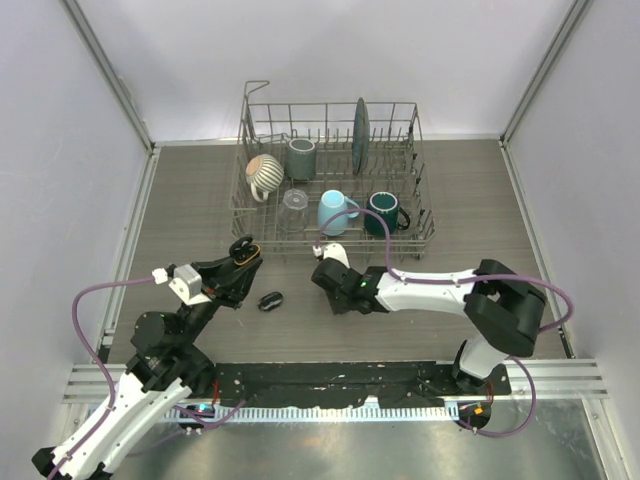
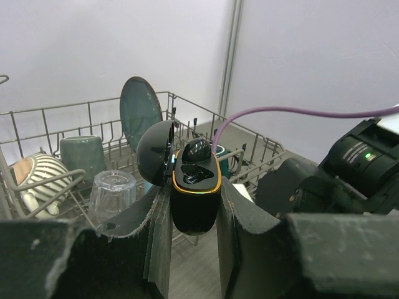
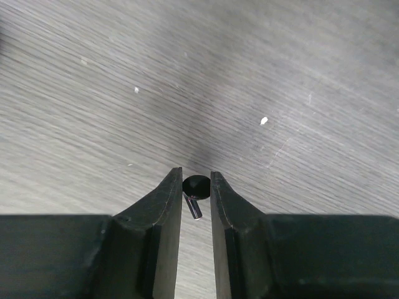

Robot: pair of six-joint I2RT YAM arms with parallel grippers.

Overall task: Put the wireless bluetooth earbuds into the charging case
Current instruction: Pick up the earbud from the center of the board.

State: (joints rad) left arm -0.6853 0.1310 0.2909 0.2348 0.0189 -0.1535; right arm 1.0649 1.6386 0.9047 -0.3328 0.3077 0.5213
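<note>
My left gripper (image 2: 194,194) is shut on the black charging case (image 2: 195,208), held upright off the table with its lid (image 2: 154,152) swung open to the left. One black earbud (image 2: 198,149) sits in the far socket; the near socket (image 2: 192,173) looks empty. From above, the case (image 1: 241,248) and the left gripper (image 1: 238,266) are in front of the rack's left end. My right gripper (image 3: 196,175) is down at the table, its jaws closed on the round head of another earbud (image 3: 196,185), stem pointing back between the fingers. From above the right gripper (image 1: 322,268) hides that bud.
A wire dish rack (image 1: 420,215) stands behind both grippers, holding a striped mug (image 1: 264,172), a grey cup (image 1: 301,157), a dark plate (image 1: 361,135), a glass (image 1: 293,205), a blue mug (image 1: 334,211) and a green mug (image 1: 383,211). A small dark object (image 1: 270,300) lies on the table between the arms.
</note>
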